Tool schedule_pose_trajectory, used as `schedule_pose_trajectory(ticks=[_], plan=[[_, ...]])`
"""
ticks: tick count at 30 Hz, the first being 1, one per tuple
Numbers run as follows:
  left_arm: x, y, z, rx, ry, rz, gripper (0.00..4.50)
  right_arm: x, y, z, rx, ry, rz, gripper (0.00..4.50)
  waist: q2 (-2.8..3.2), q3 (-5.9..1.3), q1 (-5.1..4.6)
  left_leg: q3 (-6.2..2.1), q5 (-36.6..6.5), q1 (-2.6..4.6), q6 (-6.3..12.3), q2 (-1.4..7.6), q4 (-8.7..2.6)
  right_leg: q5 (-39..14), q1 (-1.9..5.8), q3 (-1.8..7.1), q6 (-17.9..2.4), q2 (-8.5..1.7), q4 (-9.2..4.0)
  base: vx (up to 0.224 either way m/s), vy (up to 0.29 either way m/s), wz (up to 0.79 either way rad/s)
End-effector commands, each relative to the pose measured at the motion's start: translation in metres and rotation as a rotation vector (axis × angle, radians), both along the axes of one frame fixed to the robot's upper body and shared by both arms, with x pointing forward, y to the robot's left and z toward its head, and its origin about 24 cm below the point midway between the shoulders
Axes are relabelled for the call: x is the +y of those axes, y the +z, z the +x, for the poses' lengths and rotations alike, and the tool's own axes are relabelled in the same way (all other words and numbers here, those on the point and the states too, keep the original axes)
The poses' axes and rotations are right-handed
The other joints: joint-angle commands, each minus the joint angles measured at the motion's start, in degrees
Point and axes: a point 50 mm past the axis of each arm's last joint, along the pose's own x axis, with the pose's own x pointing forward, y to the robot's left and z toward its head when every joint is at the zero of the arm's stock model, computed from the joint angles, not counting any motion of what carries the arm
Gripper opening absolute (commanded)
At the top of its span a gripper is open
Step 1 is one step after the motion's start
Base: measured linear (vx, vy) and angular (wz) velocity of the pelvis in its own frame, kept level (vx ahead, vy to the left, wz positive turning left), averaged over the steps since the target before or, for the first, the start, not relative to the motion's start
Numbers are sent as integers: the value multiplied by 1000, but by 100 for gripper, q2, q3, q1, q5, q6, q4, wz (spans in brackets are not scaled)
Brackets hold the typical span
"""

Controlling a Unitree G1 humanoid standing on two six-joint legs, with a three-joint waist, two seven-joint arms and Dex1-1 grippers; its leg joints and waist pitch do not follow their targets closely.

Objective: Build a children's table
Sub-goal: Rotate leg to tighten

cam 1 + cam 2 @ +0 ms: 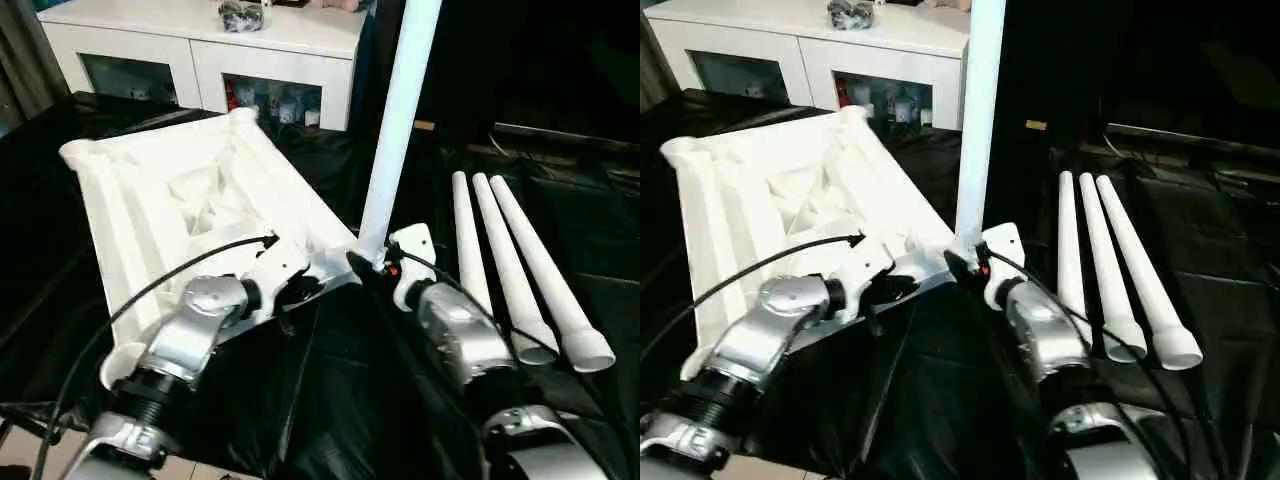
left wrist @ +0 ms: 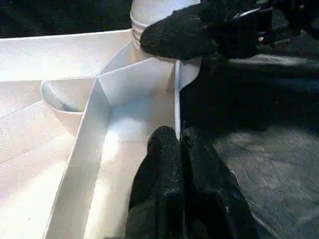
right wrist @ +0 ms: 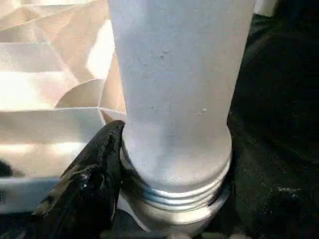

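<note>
The white tabletop (image 1: 150,200) lies upside down on black sheeting, ribbed underside up. One white leg (image 1: 400,130) stands upright in its near right corner socket. My right gripper (image 1: 365,262) is closed around the base of that leg (image 3: 179,99); one black finger (image 3: 89,169) presses against the threaded collar, and the other finger is hidden behind the tube. My left gripper (image 2: 179,144) is shut on the thin rim wall of the tabletop (image 2: 124,84), a short way left of that corner. Three more legs (image 1: 510,260) lie side by side to the right.
A white cabinet (image 1: 200,50) with glass doors stands behind the tabletop, with small items on top. Black sheeting (image 1: 330,400) covers the surface between and in front of my arms. A black cable (image 1: 150,285) runs along my left forearm.
</note>
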Motion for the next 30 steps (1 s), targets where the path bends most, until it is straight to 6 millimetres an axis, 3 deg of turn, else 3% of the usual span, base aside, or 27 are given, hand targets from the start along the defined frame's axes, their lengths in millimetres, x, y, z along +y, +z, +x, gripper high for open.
schedule_pose_trajectory(ticks=[1, 4, 6, 9, 10, 15, 20, 25, 30], plan=[[-27, -9, -12, 43, -87, -10, 0, 23, -7, -5, 25, 65, -26, 339, 33, -245, 15, -87, -1526, -11, 8, 228, -462, -2037, 190, 292, -866, -459, -544, 0, 0, 0], [-26, -8, -11, 29, -96, 8, 0, 24, -4, -4, 9, 85, -2, 346, 23, -257, 23, -70, -1426, -7, 77, 225, -449, -1690, 198, 301, -964, -451, -507, 0, 0, 0], [-22, -7, -11, 31, -104, 13, 0, 19, -3, -4, 0, 112, -14, 383, 36, -264, 28, -66, -1285, -28, 127, 225, -445, -1390, 230, 298, -1040, -450, -474, 0, 0, 0], [-14, -6, -10, 20, -123, 24, 0, 8, 0, -4, -23, 169, -24, 387, 27, -277, 35, -57, -1170, -34, 218, 223, -425, -1200, 246, 301, -1097, -454, -459, 0, 0, 0], [-11, -5, -10, 11, -137, 26, 0, 4, 1, -4, -30, 187, -29, 419, 28, -281, 34, -55, -1084, -41, 241, 221, -421, -1078, 258, 299, -1136, -449, -443, 0, 0, 0], [9, -3, -13, 24, -209, 71, 0, -17, 9, -3, -82, 289, -102, 442, 33, -293, 47, -33, -838, -35, 373, 220, -392, -623, 275, 292, -1318, -444, -393, 0, 0, 0], [24, 0, -16, 42, -274, 94, 0, -26, 15, -8, -94, 436, -123, 442, 48, -277, 79, -30, -1014, 8, 327, 241, -405, -795, 256, 290, -1366, -440, -405, 0, 0, 0], [38, 2, -19, 65, -336, 123, 0, -33, 17, -19, -58, 621, -136, 442, 21, -277, 98, -39, -996, -10, 373, 240, -405, -762, 283, 285, -1342, -437, -389, 0, 0, 0], [43, 6, -23, 92, -399, 98, 0, -36, 18, -30, -2, 779, -107, 383, 9, -285, 130, -40, -908, -14, 421, 241, -394, -774, 303, 289, -1344, -450, -380, 0, 0, 0]])
